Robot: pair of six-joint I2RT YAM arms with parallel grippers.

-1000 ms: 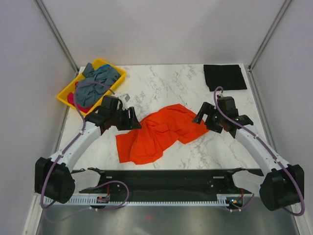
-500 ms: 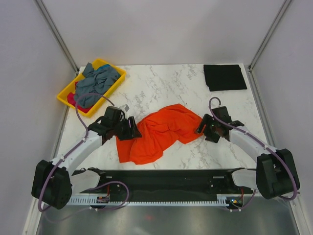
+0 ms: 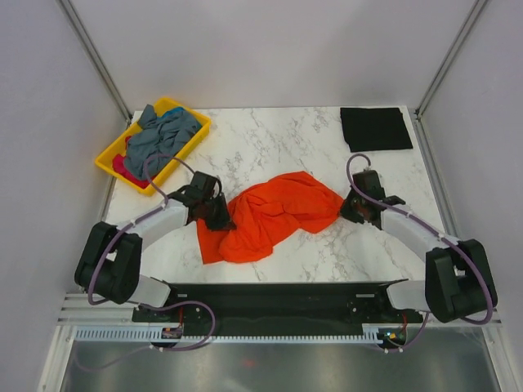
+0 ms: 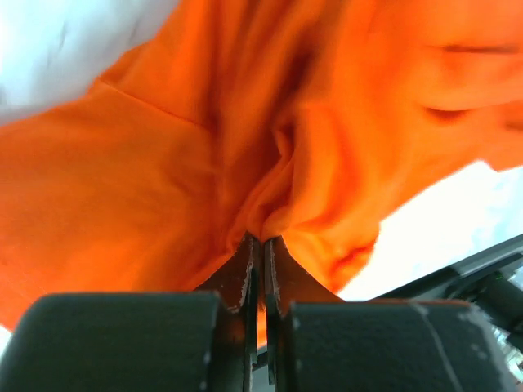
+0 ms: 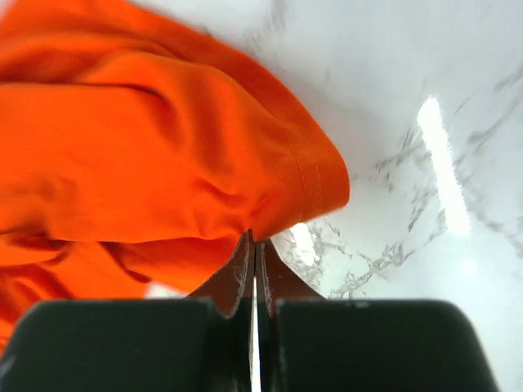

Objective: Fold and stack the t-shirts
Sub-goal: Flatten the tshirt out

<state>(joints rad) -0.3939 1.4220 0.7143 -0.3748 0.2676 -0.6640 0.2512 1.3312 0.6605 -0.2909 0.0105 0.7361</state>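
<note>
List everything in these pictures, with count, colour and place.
white marble table: one, white, grey-veined, under everything
yellow plastic tray: one, yellow, far left corner
grey-blue cloth shirts: count unclear, grey-blue, heaped in the tray
pink cloth: one patch, pink, under that heap
bright orange cloth t-shirt: one, orange, crumpled, in the middle
black cloth t-shirt: one, black, folded flat, far right corner
left gripper: one, black, shut on the orange shirt
right gripper: one, black, shut on the orange shirt

I worked in a lab test cell: a marble-patterned desk [image 3: 278,139] boxed by plain grey panels [image 3: 270,49] and metal corner posts [image 3: 92,53].
</note>
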